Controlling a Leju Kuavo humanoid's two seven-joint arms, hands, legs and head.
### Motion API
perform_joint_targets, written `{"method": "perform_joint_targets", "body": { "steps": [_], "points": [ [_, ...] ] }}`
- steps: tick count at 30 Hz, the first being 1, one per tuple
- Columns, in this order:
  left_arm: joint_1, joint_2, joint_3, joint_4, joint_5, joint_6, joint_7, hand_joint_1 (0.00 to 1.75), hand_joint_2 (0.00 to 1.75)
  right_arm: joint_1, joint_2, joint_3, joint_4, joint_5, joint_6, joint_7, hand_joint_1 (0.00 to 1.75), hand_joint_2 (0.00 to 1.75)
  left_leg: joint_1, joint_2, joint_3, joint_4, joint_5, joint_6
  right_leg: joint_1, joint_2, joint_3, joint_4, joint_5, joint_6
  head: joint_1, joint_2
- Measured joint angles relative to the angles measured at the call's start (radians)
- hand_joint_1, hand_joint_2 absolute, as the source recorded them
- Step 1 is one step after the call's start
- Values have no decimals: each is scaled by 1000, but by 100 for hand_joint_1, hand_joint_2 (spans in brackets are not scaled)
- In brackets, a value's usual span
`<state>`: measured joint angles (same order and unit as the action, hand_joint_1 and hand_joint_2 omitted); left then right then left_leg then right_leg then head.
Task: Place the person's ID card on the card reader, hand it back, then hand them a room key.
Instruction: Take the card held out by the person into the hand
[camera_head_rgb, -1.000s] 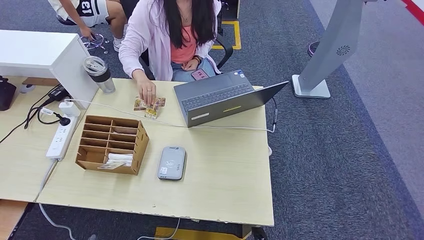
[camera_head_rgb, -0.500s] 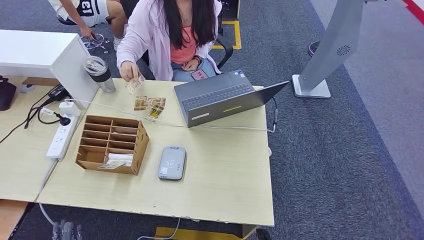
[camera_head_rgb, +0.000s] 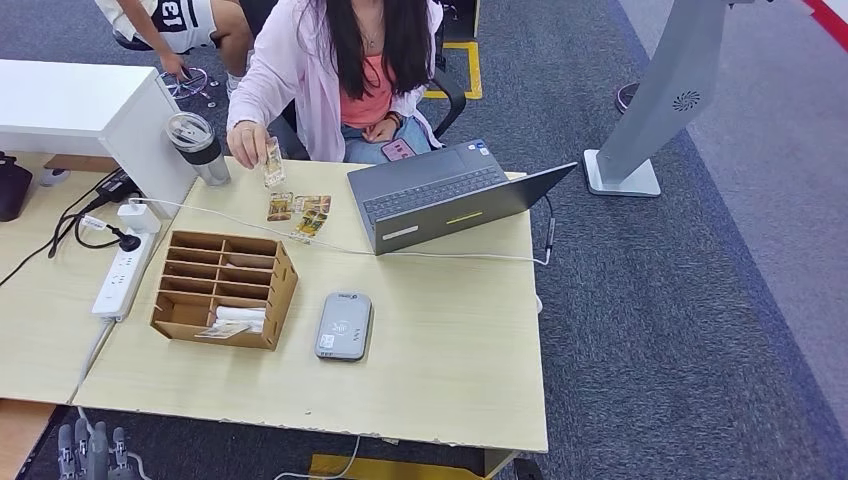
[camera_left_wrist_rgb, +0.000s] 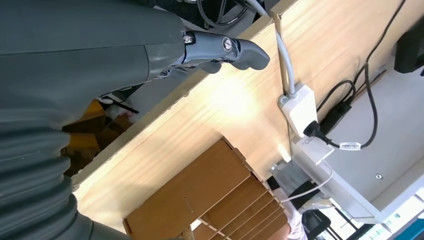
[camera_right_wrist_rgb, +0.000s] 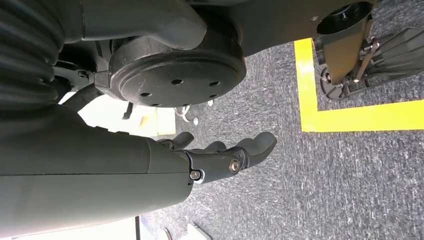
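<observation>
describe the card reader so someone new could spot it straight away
On the light wooden table, look in front of the open laptop, toward the near edge. The card reader lies flat beside the brown cardboard organiser, on the laptop's side. It is the only small grey, rounded slab there.

Pale wooden desk (camera_head_rgb: 450, 350) — dark grey carpet (camera_head_rgb: 700, 300) around it.

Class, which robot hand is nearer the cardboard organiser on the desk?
Left. The left robot hand rises at the desk's near edge, just below the cardboard organiser. The right robot hand hangs low over carpet.
</observation>
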<state>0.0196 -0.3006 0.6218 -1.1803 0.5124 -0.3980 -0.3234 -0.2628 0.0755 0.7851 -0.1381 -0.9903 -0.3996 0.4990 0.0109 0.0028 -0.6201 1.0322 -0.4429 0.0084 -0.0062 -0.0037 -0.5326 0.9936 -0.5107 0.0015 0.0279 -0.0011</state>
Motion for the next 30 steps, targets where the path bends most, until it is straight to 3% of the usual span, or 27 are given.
{"method": "perform_joint_targets", "body": {
  "steps": [12, 14, 15, 18, 20, 22, 25, 30],
  "points": [
    [1, -2, -69, -95, 56, 19, -38, 0, 175, -6, 0, 0, 0, 4, 5, 2, 0, 175, 0, 0, 0, 0, 1, 1, 0, 0, 0, 0, 0, 0, 0, 0],
    [-8, 1, -111, -137, -2, 76, -105, 0, 175, -10, 0, 6, 0, 20, 8, 8, 0, 175, 0, 0, 1, 1, 1, 1, 0, 0, -2, 0, 0, 0, 0, 0],
    [-29, 3, -146, -160, -78, 150, -158, 0, 175, -15, 2, 14, 0, 38, 11, 16, 0, 175, 1, -1, 0, 1, 3, 2, 0, -1, -4, 0, 1, 1, -1, 0],
    [-194, 9, -331, -190, -506, 507, -254, 0, 175, -42, 19, 57, -1, 98, 18, 49, 0, 175, 2, -14, -9, 2, 11, 4, 1, -15, -7, 1, 4, 2, 0, 0],
    [-341, 12, -466, -157, -804, 708, -238, 0, 175, -67, 38, 90, -3, 121, 22, 61, 0, 175, 2, -17, -14, 1, 15, 2, 2, -18, -9, 2, 10, 0, 4, 0],
    [-467, 17, -572, -96, -983, 849, -210, 0, 175, -90, 60, 119, -6, 136, 28, 66, 0, 175, 1, -11, -15, 1, 18, 2, 3, -12, -12, 2, 15, 0, 4, 0],
    [-596, 23, -693, 4, -1126, 959, -156, 0, 175, -106, 81, 149, -7, 142, 38, 72, 0, 175, 1, -5, -15, 1, 19, 4, 2, -6, -13, 2, 18, 2, 2, 0],
    [-721, 31, -808, 134, -1210, 983, -108, 0, 175, -115, 98, 175, -7, 141, 41, 72, 0, 175, 1, -4, -16, 2, 20, 4, 2, -5, -14, 2, 19, 3, 3, 0]
  ]
}}
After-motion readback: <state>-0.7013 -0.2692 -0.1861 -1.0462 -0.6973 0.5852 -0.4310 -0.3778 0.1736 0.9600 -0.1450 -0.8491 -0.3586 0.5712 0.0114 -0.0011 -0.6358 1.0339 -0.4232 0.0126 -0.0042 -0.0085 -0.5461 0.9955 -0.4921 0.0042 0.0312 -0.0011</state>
